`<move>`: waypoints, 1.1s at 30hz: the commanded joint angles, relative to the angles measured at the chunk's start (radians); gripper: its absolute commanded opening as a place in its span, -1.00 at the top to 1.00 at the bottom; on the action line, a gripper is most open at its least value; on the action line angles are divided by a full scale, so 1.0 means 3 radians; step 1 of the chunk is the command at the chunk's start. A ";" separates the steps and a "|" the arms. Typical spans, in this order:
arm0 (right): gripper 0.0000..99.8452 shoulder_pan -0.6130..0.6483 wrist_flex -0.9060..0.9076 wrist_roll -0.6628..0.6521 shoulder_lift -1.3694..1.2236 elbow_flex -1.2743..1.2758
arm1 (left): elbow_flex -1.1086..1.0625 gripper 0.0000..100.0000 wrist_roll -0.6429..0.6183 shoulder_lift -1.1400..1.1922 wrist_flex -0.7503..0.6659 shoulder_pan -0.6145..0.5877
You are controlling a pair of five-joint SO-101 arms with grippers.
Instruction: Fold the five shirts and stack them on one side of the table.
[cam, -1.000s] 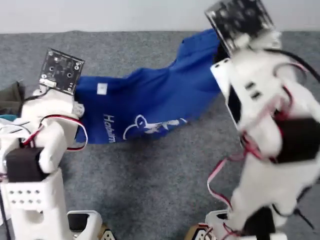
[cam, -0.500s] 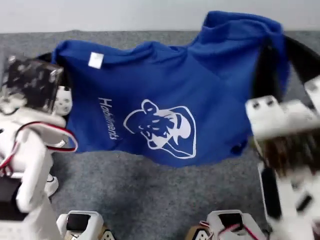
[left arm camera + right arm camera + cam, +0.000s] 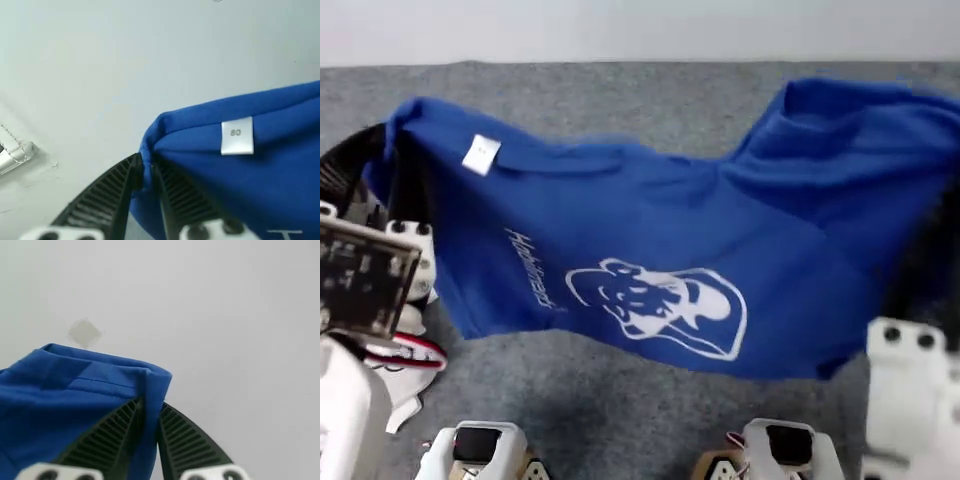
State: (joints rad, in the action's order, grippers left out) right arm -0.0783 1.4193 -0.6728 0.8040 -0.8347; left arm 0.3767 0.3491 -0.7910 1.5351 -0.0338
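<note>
Shirt (image 3: pixel 650 250) limp, light, sagging between holds; left pincer (image 3: pixel 145 172) and right pincer (image 3: pixel 148 410) each clamped on a bunched edge; best gripped at hems.

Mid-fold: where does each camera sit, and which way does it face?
High view: fixed overhead, looking down on the blue shirt over the grey table; left arm and right arm at the lower corners.
Left wrist view: on that wrist, facing along the left gripper, shut on a shirt corner by the white tag.
Right wrist view: likewise; right gripper shut on another corner.
Shared: the shirt, in all three.

matt blue cloth shirt (image 3: pixel 650 240), ribbed black fingers (image 3: pixel 180 197)
</note>
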 commanded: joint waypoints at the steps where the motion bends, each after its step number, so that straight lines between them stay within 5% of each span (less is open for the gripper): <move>1: 0.98 -0.0095 -0.0090 -0.0189 0.0059 -0.0015 | 0.0192 0.99 0.0036 -0.0010 0.0138 0.0005; 12: 0.98 -0.0100 0.0120 -0.0404 0.0253 0.0010 | 0.0534 0.99 0.0036 0.0020 0.0675 0.0005; 17: 0.98 -0.0084 0.0534 -0.0384 -0.0059 0.0302 | -0.0340 0.99 0.0036 0.0031 0.0609 0.0026; 25: 0.98 0.0095 0.0381 -0.0128 -0.0703 0.1089 | -0.1972 0.99 0.0036 0.0031 -0.0951 0.0005; 33: 0.98 0.0110 -0.0995 0.0118 -0.1327 0.1897 | -0.2938 0.99 0.0251 0.0210 -0.2404 0.0000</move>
State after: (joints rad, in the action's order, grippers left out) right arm -0.0522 1.2873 -0.6575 0.4511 -0.3115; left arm -0.4841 0.3844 -0.7649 0.9490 -0.0322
